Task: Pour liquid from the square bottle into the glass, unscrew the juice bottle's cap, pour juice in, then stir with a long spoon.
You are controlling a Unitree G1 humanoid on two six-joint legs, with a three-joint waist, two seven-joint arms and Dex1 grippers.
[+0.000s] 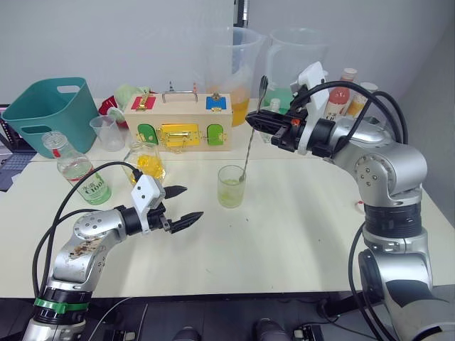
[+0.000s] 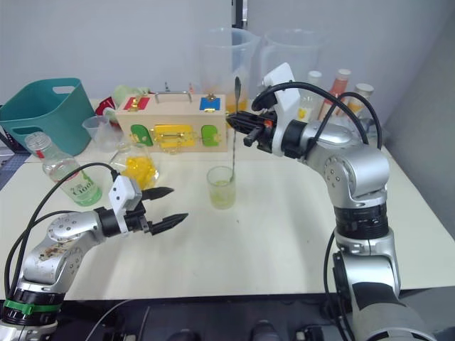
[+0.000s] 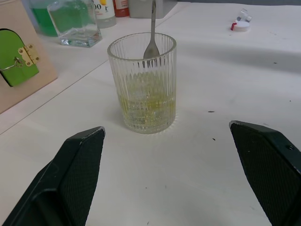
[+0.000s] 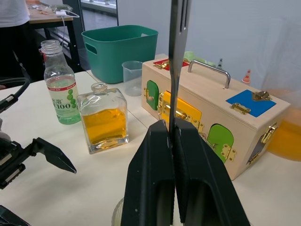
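The glass (image 1: 231,186) stands mid-table with a little yellowish liquid in it. The long spoon (image 1: 250,142) stands in it, its lower end (image 3: 151,47) down inside the glass. My right gripper (image 1: 250,122) is shut on the spoon's upper shaft (image 4: 177,56), above and just behind the glass. My left gripper (image 1: 193,202) hovers open, low over the table to the near left of the glass, holding nothing. The square bottle (image 1: 146,162) with yellow liquid stands left of the glass. Farther left is the juice bottle (image 1: 82,174), uncapped. A small white cap (image 3: 241,25) lies on the table well to the right of the glass.
A wooden latch box (image 1: 178,121) sits behind the glass, with two big clear jugs (image 1: 231,64) behind it. A teal basket (image 1: 50,114) and a measuring cup (image 1: 106,131) stand at the back left. Several small bottles (image 1: 341,96) stand at the back right. A person (image 4: 14,14) stands beyond the table.
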